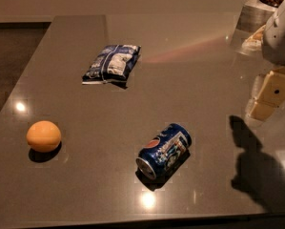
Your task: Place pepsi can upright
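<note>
- Tool point(268, 99): at the right margin of the view, raised over the tabletop point(189, 70) and carrying nothing. Its fingers are apart.
- Pepsi can point(163, 150): lying on its side near the front edge of the tabletop, well apart from the tool, with one silver end facing front-left. Not yet grasped.
- Risk 1: the can is round and free to roll. A glancing touch on approach would likely send it rolling, possibly towards the front edge.
- Risk 2: an off-centre grip across the curved wall may let the smooth metal slip or pivot during the turn to vertical.
- Risk 3: releasing before the base sits flat would probably topple it.
- Orange point(44, 136) and snack bag point(112, 64): both well apart from the can, so collision is unlikely.
</note>
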`<move>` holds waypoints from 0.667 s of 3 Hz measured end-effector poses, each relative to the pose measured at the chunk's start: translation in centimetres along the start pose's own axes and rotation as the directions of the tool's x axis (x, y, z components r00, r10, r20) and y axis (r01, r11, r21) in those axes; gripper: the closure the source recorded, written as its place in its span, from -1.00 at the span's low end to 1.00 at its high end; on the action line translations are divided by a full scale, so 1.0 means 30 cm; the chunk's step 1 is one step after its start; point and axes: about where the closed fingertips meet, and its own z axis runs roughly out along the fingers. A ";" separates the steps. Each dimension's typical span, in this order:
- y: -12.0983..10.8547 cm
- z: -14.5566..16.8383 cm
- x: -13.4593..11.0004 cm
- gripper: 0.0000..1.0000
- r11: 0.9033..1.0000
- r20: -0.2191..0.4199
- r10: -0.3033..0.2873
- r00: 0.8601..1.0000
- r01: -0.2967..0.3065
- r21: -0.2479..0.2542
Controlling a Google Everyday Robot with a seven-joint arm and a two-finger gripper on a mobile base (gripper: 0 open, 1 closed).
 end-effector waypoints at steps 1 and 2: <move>0.000 0.000 0.000 -1.00 1.000 0.000 0.000 1.000 0.000 0.000; 0.026 0.027 -0.061 -1.00 0.997 -0.012 -0.082 0.997 0.082 -0.014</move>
